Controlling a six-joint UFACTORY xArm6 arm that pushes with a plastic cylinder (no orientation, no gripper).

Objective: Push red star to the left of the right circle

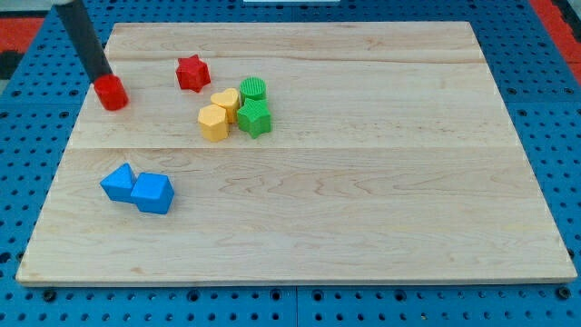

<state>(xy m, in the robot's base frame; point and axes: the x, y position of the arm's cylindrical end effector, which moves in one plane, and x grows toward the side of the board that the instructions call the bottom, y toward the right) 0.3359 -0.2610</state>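
The red star lies at the upper left of the wooden board. To its right, a small gap away, the green circle sits at the top of a tight cluster. A red circle lies further left, near the board's left edge. My tip is at the upper left edge of this red circle and touches it, well to the left of the red star. The dark rod rises from the tip toward the view's top left.
The cluster also holds a green star, a yellow heart and a yellow block. Two blue blocks lie side by side at the lower left. Blue pegboard surrounds the board.
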